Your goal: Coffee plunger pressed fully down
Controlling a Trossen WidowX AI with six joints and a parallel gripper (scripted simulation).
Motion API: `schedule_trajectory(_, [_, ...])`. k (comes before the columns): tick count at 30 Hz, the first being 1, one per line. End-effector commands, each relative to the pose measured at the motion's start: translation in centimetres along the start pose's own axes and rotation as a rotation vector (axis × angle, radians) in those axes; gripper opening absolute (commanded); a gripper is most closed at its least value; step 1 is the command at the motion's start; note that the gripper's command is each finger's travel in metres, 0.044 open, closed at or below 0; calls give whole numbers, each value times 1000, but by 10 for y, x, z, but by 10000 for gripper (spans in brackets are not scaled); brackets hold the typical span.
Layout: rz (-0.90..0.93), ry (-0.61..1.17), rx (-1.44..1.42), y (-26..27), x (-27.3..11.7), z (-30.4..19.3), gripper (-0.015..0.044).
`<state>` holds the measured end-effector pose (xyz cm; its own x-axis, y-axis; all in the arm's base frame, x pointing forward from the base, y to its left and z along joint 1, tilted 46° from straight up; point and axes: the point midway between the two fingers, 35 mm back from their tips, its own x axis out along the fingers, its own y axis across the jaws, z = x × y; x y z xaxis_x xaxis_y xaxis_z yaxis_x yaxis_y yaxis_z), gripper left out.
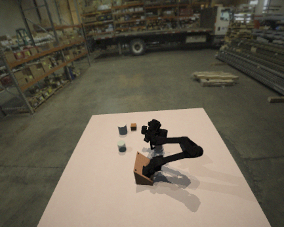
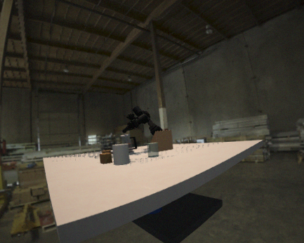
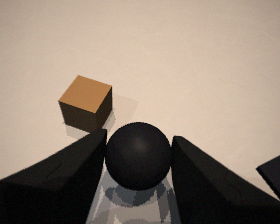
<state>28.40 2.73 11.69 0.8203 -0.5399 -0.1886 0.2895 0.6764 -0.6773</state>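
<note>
My fingers are clamped on the round black knob of the plunger, the glass press directly beneath on the table. The knob looks smooth and slippery, the glass light and tippy; I'd push straight down. An orange cube sits nearby.

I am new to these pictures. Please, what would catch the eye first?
In the wrist view, a round black plunger knob sits clamped between the two dark fingers of the gripper, with an orange-brown cube just beyond on the pale table. From above, two grey cylinders stand beside the black arm.
</note>
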Motion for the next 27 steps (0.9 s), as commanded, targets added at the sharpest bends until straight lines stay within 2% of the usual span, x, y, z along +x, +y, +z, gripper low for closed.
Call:
schedule_trajectory(1, [0, 1, -1, 0, 0, 0, 126])
schedule_trajectory(2, [0, 1, -1, 0, 0, 0, 126])
schedule_trajectory(14, [0, 1, -1, 0, 0, 0, 440])
schedule_trajectory(24, [74, -64, 58, 6, -6, 30, 440])
schedule_trajectory(27, [75, -37, 51, 8, -12, 33, 440])
